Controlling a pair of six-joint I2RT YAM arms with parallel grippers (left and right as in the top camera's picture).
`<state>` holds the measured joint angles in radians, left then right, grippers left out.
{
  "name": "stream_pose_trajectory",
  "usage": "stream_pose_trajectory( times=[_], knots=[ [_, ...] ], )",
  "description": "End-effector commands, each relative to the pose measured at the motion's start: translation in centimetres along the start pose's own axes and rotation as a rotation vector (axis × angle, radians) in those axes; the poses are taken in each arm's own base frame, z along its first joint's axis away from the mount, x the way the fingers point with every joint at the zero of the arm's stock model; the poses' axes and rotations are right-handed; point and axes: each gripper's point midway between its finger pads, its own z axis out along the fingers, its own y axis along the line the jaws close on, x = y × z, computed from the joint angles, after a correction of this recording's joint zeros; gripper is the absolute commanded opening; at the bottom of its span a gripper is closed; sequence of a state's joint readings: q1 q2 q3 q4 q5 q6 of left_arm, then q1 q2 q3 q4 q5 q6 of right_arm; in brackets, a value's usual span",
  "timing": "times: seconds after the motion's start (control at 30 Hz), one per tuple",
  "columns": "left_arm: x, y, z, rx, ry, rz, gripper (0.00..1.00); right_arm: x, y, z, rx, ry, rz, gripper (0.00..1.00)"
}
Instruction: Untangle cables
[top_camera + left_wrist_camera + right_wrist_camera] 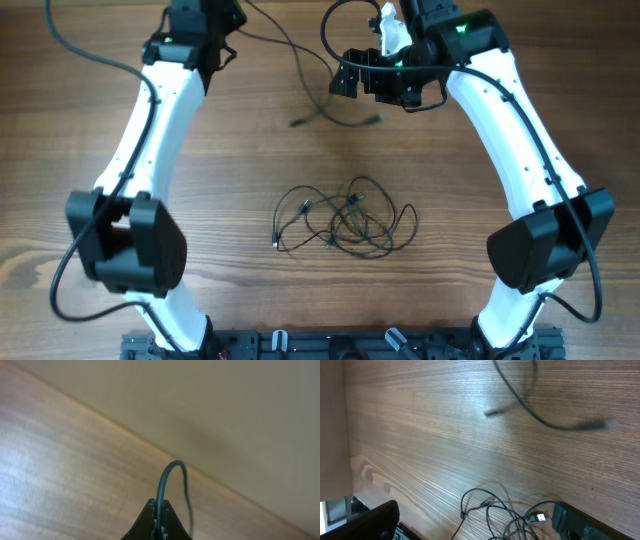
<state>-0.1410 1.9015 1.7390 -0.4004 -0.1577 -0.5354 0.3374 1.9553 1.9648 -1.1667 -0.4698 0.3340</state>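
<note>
Overhead: cables [345, 222] knotted at middle of bench [230, 150]; one strand [335, 110] hangs apart, farther back.
Left wrist: left pincer [159, 517] clamped on that strand; carry it aside.
Right wrist: right pincer [475, 525] apart, cables ahead; pin them first.

My left arm [150, 110] reaches far forward, and the left gripper [159, 512] is pinched shut on a cable [167, 472]. My right arm [510, 110] stretches forward too, with the right gripper [348, 76] turned inward, jaws spread wide
</note>
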Motion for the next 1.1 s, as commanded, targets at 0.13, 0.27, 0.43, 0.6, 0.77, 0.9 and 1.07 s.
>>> stream_pose_trajectory(
  times=[0.13, 0.27, 0.43, 0.6, 0.77, 0.9, 1.07],
  knots=[
    [-4.4, -5.8, -4.7, 0.283, -0.082, -0.016, 0.04, 0.1, 0.3, -0.6, 0.006, -0.010, -0.027, 1.00],
    [-5.3, -7.5, -5.4, 0.374, -0.091, -0.113, 0.04, 0.2, 0.3, -0.6, 0.006, -0.008, -0.025, 1.00],
    [-7.1, -9.6, -6.6, 0.493, -0.141, -0.163, 0.04, 0.1, 0.3, -0.6, 0.006, -0.009, -0.025, 1.00],
    [-9.5, -5.2, -5.5, 0.395, -0.192, -0.198, 0.04, 0.2, 0.3, -0.6, 0.006, -0.008, -0.025, 1.00],
    [-14.5, 5.8, -4.6, 0.167, -0.302, -0.275, 0.04, 0.6, 0.1, -0.6, 0.012, 0.008, -0.017, 1.00],
    [-17.1, 15.1, -4.4, 0.012, -0.352, -0.329, 0.04, 0.6, 0.1, -0.6, 0.013, 0.011, -0.013, 1.00],
    [-19.5, 26.9, -4.8, -0.183, -0.421, -0.282, 0.04, 1.0, 0.0, -0.6, 0.017, 0.024, -0.006, 1.00]
  ],
)
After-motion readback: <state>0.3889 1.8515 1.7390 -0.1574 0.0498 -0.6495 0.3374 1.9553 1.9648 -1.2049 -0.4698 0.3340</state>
